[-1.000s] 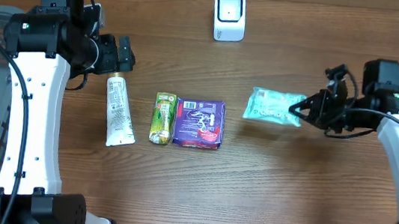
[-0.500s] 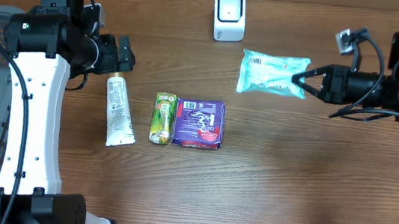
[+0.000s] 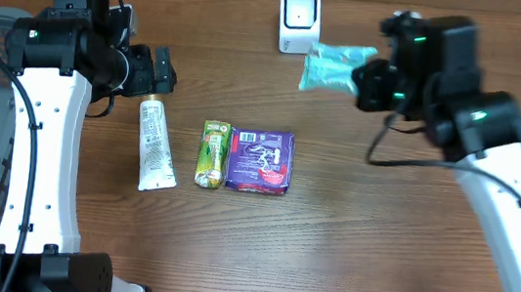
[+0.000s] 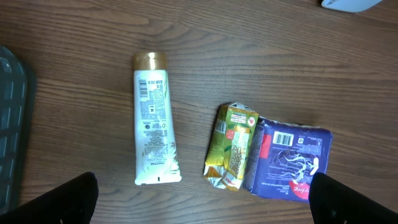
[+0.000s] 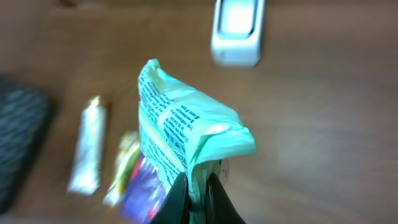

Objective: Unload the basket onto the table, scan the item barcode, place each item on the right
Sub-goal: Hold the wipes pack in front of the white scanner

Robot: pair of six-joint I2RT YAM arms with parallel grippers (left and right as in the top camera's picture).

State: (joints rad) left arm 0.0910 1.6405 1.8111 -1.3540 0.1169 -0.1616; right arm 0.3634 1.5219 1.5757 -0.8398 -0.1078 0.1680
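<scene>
1. Tabletop [image 3: 378, 238], middle band: three items lie side by side. A purple packet [image 3: 261, 161] lies flat, touching a green-and-yellow carton [image 3: 213, 153] on its left. A white tube [image 3: 154, 144] with a gold cap lies just beside the carton, nearer the left edge, cap pointing to the far edge.

2. Left tool [image 3: 166, 68]: hangs over the tube's cap end with its fingers spread wide and nothing between them. The left wrist view looks straight down on all three items.

3. Right tool [image 5: 198, 194]: closed on the pinched end seam of a mint-green packet [image 3: 334, 64] and holding it clear of the tabletop. The packet's printed face is turned to the wrist camera, but the print is too blurred to read.

4. Far edge, centre: a white scanner [image 3: 299, 20] stands upright. The held packet sits just to its right, and its free end appears to overlap the scanner's lower right corner in the overhead view. Whether they touch cannot be told.
</scene>
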